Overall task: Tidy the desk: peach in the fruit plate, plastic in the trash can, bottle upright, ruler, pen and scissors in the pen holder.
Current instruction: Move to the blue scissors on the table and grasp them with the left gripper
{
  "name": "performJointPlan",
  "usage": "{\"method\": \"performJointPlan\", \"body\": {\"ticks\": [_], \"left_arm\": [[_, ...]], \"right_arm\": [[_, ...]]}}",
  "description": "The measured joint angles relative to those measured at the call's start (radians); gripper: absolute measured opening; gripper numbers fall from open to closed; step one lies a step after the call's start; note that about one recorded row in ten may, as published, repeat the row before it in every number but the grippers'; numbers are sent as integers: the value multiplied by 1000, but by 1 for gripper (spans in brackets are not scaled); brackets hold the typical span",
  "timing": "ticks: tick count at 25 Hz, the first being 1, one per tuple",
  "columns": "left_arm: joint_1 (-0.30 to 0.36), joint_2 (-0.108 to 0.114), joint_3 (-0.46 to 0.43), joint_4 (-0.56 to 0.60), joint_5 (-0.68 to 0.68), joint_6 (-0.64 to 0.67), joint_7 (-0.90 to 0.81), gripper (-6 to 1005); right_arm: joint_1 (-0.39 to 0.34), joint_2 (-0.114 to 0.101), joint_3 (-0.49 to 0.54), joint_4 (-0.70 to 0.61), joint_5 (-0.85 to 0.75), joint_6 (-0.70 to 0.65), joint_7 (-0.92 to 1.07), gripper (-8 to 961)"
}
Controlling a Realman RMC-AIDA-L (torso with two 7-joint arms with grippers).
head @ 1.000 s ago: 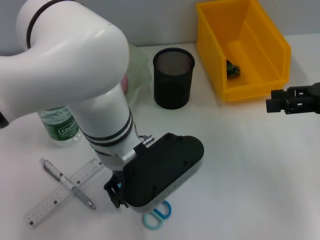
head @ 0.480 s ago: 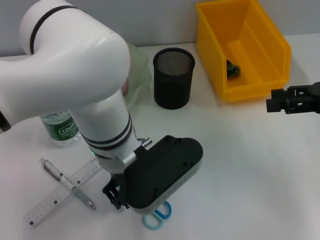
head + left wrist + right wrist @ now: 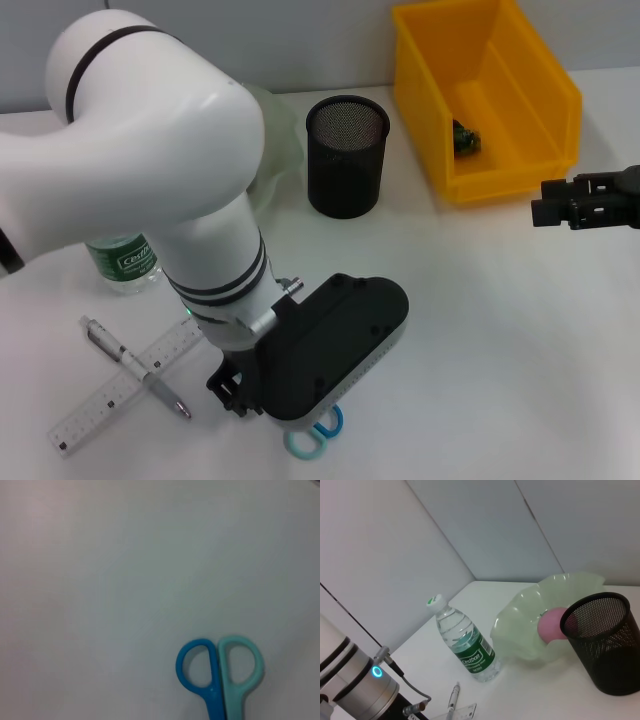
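Head view: your left gripper (image 3: 235, 392) hangs low over the scissors (image 3: 314, 434); its grip cannot be told. Your right gripper (image 3: 541, 212) is parked, apparently closed. Left wrist view: scissors handles (image 3: 220, 670) on the desk. Right wrist view: bottle (image 3: 463, 646) upright, peach (image 3: 551, 624) in the fruit plate (image 3: 520, 625).

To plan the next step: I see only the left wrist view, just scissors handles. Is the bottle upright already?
Observer: Yes, the water bottle stands upright beside the fruit plate.
Operator: Pen and ruler?
Observer: The pen lies across the ruler on the table, on the left of the left gripper, which is above the scissors.
Operator: The right arm?
Observer: The right gripper is idle near the yellow bin.
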Motion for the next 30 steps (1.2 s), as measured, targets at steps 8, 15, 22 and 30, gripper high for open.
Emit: {"method": "performJointPlan", "body": {"ticks": [8,15,22,30], "left_arm": [[2,0,5,-5,2,-1,-38,490],[3,0,8,-5,0,-3,-74,490],[-2,0,28,-6,1,-13,-113,489],[-4,0,48,-8,3,-24,-125,486]], "right_arm": [[0,1,-1,0,0,0,0,777],[2,4,-2,0,0,0,0,777],[10,6,-3,0,-9,-1,1,777],[11,8,-3,0,-11,-4,1,777]]}}
